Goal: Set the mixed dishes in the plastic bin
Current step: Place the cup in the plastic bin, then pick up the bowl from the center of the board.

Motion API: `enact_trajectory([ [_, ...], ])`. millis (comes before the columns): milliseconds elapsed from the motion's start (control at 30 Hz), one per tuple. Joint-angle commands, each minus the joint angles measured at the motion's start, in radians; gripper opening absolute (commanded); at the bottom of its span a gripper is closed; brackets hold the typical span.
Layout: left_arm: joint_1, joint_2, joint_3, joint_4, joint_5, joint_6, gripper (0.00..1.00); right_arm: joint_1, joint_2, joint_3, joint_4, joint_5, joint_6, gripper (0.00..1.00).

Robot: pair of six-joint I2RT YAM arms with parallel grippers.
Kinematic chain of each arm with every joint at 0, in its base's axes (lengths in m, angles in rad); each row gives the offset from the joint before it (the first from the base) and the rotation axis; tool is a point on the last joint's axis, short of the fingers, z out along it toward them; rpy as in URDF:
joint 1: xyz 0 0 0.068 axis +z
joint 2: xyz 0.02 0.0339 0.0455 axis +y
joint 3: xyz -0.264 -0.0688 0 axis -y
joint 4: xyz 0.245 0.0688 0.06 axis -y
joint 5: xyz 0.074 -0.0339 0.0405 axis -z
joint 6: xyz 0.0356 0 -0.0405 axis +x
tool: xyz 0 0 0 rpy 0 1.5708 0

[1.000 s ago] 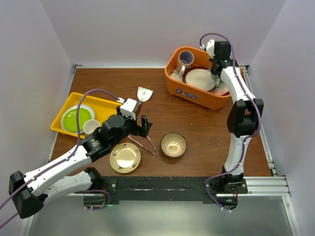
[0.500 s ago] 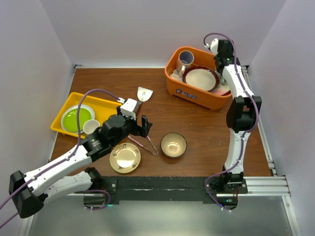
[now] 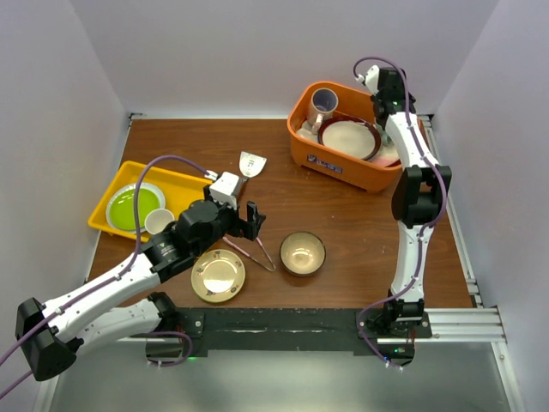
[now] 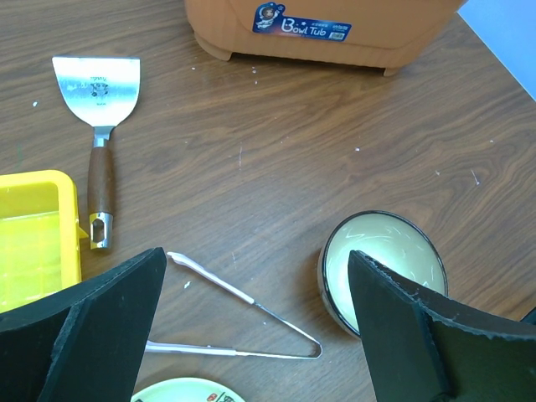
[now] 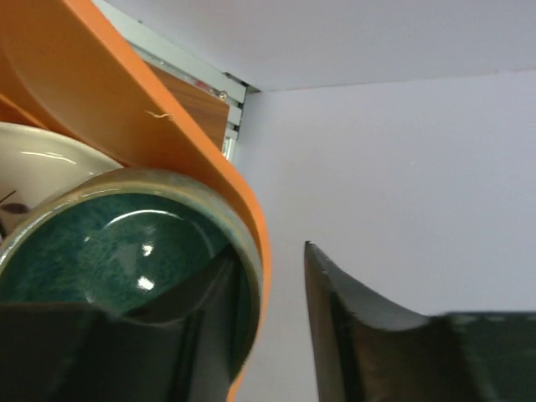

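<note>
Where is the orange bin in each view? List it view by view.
Top external: orange bin at upper right.
Left wrist: along the top edge, label showing.
Right wrist: its wall curves down from upper left.
Shared landmark: the brown wooden table.

The left arm [image 3: 111,292] is stretched out from the table's near left corner toward its middle, and the left gripper [image 3: 250,219] is held with jaws spread wide. The right arm [image 3: 416,197] is extended to the far right corner, and the right gripper [image 5: 266,253] is held at a slant with jaws parted.
</note>
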Motion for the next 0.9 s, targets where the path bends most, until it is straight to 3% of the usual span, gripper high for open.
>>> enact_trajectory([
  [0,0.008,-0.007,-0.016,0.019,0.014,0.007,0.95,-0.013,-0.052,0.039,0.062,0.027,-0.001,0.47],
  [100,0.008,-0.009,-0.014,0.016,0.014,0.006,0.96,-0.015,-0.075,0.027,0.059,0.019,0.014,0.55],
  [333,0.006,-0.027,-0.012,0.002,0.014,0.004,0.96,-0.015,-0.150,-0.008,0.028,-0.023,0.050,0.64],
  [867,0.008,-0.044,-0.014,0.004,0.092,-0.036,0.96,-0.015,-0.314,-0.106,-0.067,-0.148,0.166,0.66],
])
